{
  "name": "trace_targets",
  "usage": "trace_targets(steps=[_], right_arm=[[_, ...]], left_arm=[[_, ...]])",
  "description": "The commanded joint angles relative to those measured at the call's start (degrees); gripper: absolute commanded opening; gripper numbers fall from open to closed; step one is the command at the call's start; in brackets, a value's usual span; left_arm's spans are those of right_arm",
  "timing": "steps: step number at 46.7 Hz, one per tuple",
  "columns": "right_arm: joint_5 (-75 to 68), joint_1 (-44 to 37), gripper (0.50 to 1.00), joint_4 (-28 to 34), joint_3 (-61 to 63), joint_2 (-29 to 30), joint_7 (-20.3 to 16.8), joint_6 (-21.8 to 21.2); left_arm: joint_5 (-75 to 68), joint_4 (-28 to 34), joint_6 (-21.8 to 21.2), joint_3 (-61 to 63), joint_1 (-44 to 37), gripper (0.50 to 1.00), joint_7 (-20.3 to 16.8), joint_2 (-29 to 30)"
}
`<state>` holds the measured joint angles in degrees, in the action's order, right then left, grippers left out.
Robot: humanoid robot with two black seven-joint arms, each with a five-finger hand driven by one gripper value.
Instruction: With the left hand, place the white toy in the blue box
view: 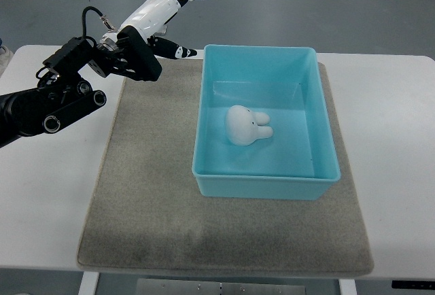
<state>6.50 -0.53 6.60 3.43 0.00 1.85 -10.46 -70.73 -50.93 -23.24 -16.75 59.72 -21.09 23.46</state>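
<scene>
The white toy (246, 125), a small rounded figure with two ear-like lobes, lies on the floor of the blue box (207, 98), near its middle. The box stands on a grey mat. My left hand (170, 16) is up at the far left of the mat, left of and behind the box, clear of it. Its fingers are stretched out and hold nothing. The black forearm runs in from the left edge. The right arm does not show.
The grey mat (149, 193) covers the middle of the white table (394, 159). The table's far edge lies just behind the box, with grey floor beyond it.
</scene>
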Motion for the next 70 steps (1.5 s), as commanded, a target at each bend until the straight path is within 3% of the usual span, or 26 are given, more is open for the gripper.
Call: trace_targets(steps=[1,18,31,44,60,66,70], right_arm=[[0.0,0.0,0.936,0.0,0.0,0.0,0.0,0.0],[0.0,0.0,0.936,0.0,0.0,0.0,0.0,0.0],[0.0,0.0,0.936,0.0,0.0,0.0,0.0,0.0],[0.0,0.0,0.936,0.0,0.0,0.0,0.0,0.0],[0.0,0.0,0.936,0.0,0.0,0.0,0.0,0.0],[0.0,0.0,0.936,0.0,0.0,0.0,0.1,0.0],[0.0,0.0,0.936,0.1,0.0,0.0,0.0,0.0]], left_arm=[[3.3,0.3,-0.6,0.0,0.0,0.93,0.0,0.0],[15.2,4.3,-0.8,-0.1,0.2,0.932,0.0,0.2],[31.8,6.5,-0.2,-0.1,0.0,0.992,0.1,0.3],[46.9,7.2,0.4,0.0,-0.5,0.992,0.1,0.2],[53.2,6.8,0.6,0.0,-0.8,0.992,0.1,-0.7],[56.6,7.2,2.0,-0.5,-0.8,0.992,0.1,-2.2],[61.8,7.7,5.4,-1.0,-0.8,0.992,0.1,-2.3]])
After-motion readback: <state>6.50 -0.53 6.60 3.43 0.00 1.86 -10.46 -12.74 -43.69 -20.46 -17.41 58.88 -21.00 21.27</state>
